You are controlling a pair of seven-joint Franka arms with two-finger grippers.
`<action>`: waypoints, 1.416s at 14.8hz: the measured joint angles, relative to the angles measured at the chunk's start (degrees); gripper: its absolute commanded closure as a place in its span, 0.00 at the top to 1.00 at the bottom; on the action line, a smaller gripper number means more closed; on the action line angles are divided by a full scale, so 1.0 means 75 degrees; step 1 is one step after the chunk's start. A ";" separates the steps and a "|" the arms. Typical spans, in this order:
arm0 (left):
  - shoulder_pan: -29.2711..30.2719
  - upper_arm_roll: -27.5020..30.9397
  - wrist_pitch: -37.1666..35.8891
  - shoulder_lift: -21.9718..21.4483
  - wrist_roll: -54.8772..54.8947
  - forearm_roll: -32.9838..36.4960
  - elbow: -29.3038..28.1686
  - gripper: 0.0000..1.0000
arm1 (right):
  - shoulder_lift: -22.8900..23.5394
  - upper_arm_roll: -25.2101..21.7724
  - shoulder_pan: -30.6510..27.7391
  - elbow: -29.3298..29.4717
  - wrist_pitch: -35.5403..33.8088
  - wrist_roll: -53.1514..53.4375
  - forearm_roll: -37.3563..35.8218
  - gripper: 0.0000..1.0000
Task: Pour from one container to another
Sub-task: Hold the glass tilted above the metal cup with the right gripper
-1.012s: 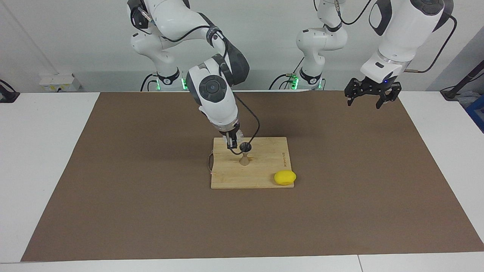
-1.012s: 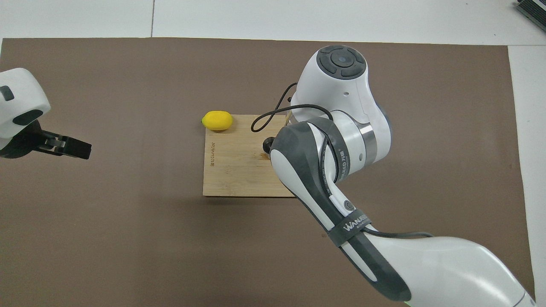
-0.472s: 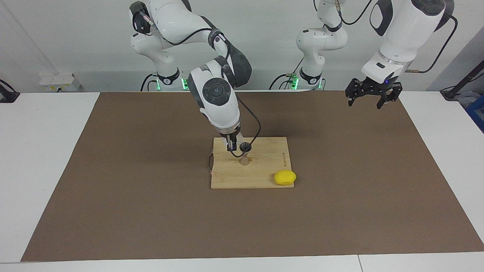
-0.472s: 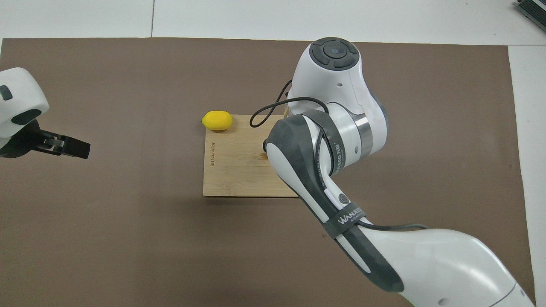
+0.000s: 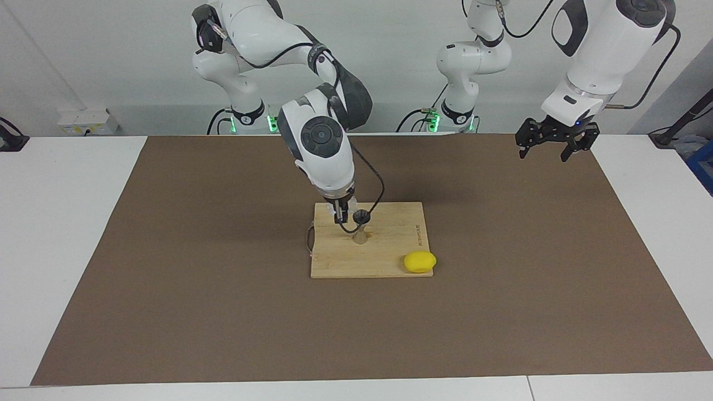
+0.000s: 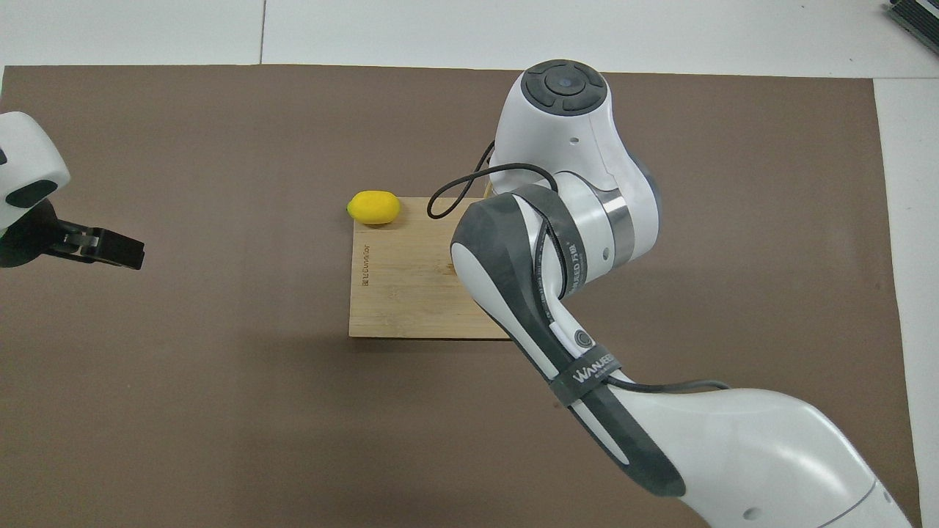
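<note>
The right gripper (image 5: pixel 343 214) is low over the pale bamboo cutting board (image 5: pixel 390 262), its jaws clamped on the small clear glass cup (image 5: pixel 350 210), which shows only faintly beside the fingers. Just at five o'clock from the cup in the facing view stands the small silvery metal hourglass-shaped jigger (image 5: pixel 361 227), upright on the board. A yellow lemon (image 5: pixel 420 261) lies at the board's corner, at four o'clock from the jigger.

The cup is probably heavy for its size, stiff and breakable, and its glass slippery; a hold across its thick walls at mid-height seems safest. The jigger looks light and could tip over easily.

The left gripper (image 5: pixel 557 141) waits in the air with its jaws apart, over the brown mat (image 5: pixel 195 278).
</note>
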 measured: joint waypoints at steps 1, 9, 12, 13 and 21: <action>-0.0001 -0.0010 0.0001 0.0000 -0.0009 0.0000 0.0020 1.00 | 0.0021 0.0002 0.0006 0.0039 -0.0036 0.0003 -0.0001 0.00; 0.0023 -0.0008 0.0002 -0.0001 -0.0100 0.0000 0.0096 1.00 | 0.0143 0.0025 0.0020 0.0150 -0.0118 0.0007 -0.0086 0.00; 0.0023 -0.0034 0.0005 -0.0001 -0.0349 -0.0001 0.0096 1.00 | 0.0260 0.0033 0.0026 0.0406 -0.0300 0.0015 -0.0100 0.00; 0.0022 -0.0043 0.0005 -0.0001 -0.0401 -0.0001 0.0096 1.00 | 0.0293 0.0035 0.0028 0.0464 -0.0329 0.0016 -0.0102 0.00; 0.0036 -0.0031 0.0005 -0.0001 -0.0462 -0.0001 0.0097 1.00 | 0.0389 0.0053 0.0155 0.0641 -0.0354 0.0032 -0.0241 0.00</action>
